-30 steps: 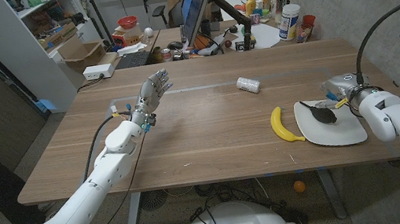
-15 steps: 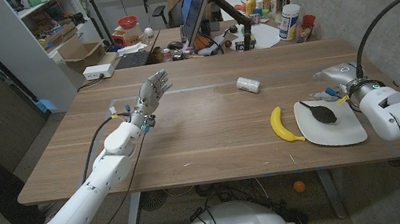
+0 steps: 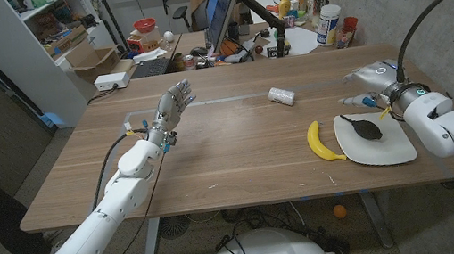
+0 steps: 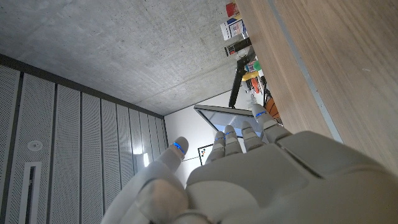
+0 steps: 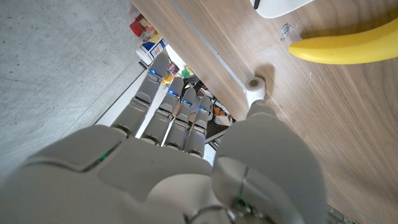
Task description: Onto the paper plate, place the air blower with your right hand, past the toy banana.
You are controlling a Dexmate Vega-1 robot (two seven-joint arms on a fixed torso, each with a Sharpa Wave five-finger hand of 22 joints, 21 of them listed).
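Note:
The black air blower (image 3: 367, 130) lies on the white paper plate (image 3: 390, 151) at the table's right side. The yellow toy banana (image 3: 323, 142) lies just left of the plate, and its curve is also in the right wrist view (image 5: 348, 46). My right hand (image 3: 372, 80) hovers beyond the plate's far edge, fingers apart and holding nothing, clear of the blower. My left hand (image 3: 172, 106) is raised over the left half of the table, fingers spread and empty. Both wrist views show the palms of the hands, left (image 4: 249, 174) and right (image 5: 168, 149), with fingers extended.
A small white roll (image 3: 282, 95) lies on the table between the hands, beyond the banana, also in the right wrist view (image 5: 255, 89). Behind the table stand a monitor (image 3: 222, 1), bottles and clutter. A black cable (image 3: 428, 20) arcs over the right arm.
My right hand has lifted off the plate area and drawn back toward the table's far side, leaving the air blower lying on the plate. The left arm has stayed still.

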